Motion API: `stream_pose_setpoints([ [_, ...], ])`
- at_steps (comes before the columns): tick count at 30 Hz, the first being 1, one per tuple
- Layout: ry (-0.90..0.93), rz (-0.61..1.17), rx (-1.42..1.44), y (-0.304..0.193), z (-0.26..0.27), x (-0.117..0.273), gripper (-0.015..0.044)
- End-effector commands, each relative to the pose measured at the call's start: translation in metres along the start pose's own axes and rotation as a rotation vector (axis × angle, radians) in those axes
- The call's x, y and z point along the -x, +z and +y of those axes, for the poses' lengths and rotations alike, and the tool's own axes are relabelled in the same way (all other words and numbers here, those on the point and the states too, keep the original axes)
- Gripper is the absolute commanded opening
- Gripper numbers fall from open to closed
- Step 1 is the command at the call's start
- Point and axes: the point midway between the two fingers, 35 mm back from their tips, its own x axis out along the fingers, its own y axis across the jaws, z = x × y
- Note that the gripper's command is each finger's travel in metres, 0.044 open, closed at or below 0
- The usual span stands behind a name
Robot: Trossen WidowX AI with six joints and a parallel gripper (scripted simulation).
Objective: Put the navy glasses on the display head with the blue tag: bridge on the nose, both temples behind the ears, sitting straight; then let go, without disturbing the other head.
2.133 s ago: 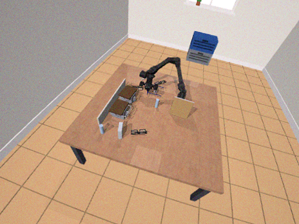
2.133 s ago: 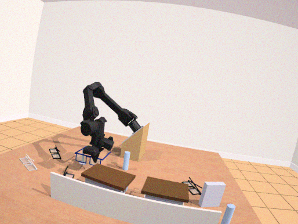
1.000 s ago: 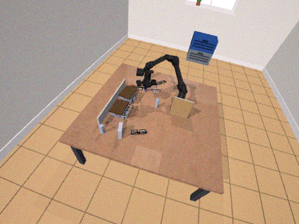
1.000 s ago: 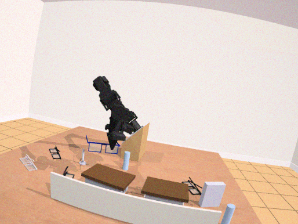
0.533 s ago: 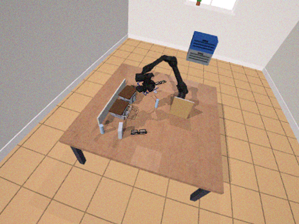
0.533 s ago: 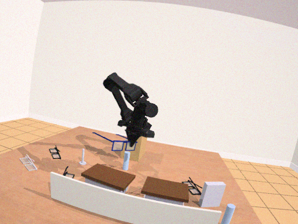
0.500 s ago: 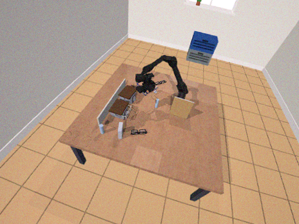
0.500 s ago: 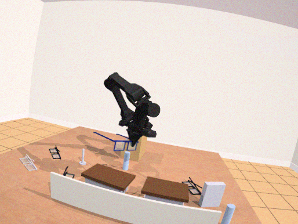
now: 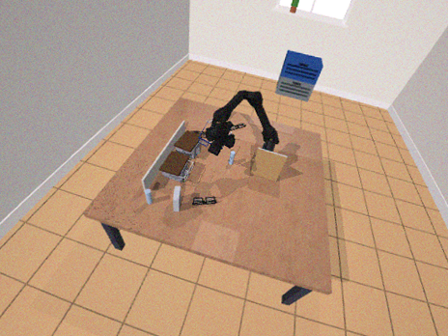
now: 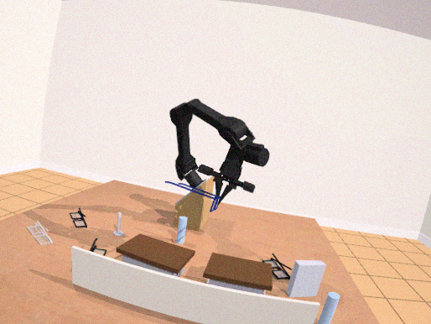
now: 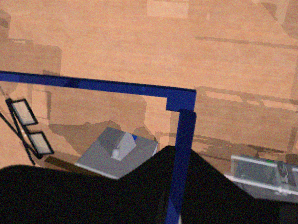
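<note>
The navy glasses [image 9: 204,135] [image 10: 215,204] [image 11: 183,160] are up off the table [image 9: 270,237] [image 10: 260,227], in the gripper [image 9: 209,136] [image 10: 218,202] [image 11: 177,155], whose fingers stand narrow, pinching the frame near one corner. In the exterior view the frame hangs in the air with the temples reaching out to one side, touching neither head. Below, in the wrist view, a grey display head [image 9: 188,142] [image 10: 156,252] [image 11: 112,155] shows its pale nose [image 11: 122,146] and a small blue tag [image 11: 134,137]; I take it for the goal, and for the farther of the two brown-topped heads in the top view. The other head [image 9: 175,163] [image 10: 238,270] [image 11: 250,189] stands beside it and seems to wear clear glasses [image 11: 257,172]. Black glasses [image 10: 98,250] [image 11: 40,142] lie close to the goal head on its other side, and a light blue cylinder [image 9: 232,157] [image 10: 181,230] stands on the arm's side of the heads. So picking up is done; turning the frame to face the head, sliding the temples behind the ears, seating the bridge, straightening and releasing are all left. The off-centre grip may let the far side dip, and a wide swing could brush the other head.
</note>
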Motion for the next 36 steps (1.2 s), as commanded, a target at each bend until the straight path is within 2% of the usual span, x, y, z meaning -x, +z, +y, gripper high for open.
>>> stream_pose_setpoints([
  [1, 0.035, 0.047, 0.151, 0.014, -0.019, 0.012, 0.0000],
  [29, 0.386, 0.298, 0.969, 0.128, -0.104, 0.050, 0.0000],
  [36, 0.388, 0.299, 0.970, 0.132, -0.104, 0.049, 0.0001],
])
